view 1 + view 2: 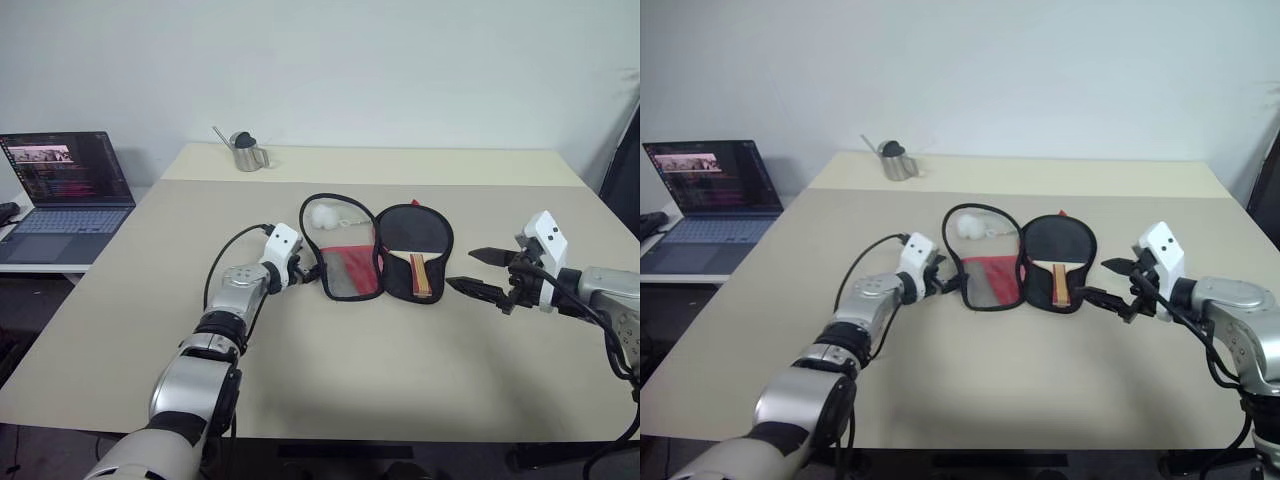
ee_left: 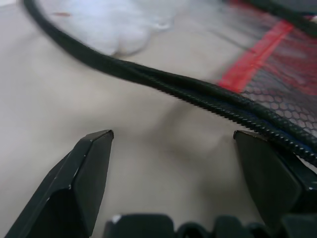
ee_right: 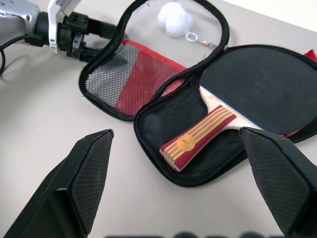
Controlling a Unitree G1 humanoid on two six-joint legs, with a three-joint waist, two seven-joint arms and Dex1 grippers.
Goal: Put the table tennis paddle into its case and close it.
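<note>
The case (image 1: 375, 250) lies unzipped and spread flat on the tabletop (image 1: 420, 360) between my two pincers. Its mesh-and-red half is just beside my left pincer (image 1: 303, 270). The table tennis paddle (image 3: 237, 106) rests in the half nearer my right pincer (image 1: 480, 272), black face up, striped handle toward me.

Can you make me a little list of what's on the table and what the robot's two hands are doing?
Paddle: black-faced table tennis paddle with striped wooden handle, lying inside one half of the case
Case: soft black fabric case with red mesh pocket, lying unzipped and spread flat
Left gripper: left gripper open, at the zipper edge of the case's mesh half
Right gripper: right gripper open, beside the paddle half, holding nothing
Also there: fluffy white pompom, small metal watering can, open laptop
</note>
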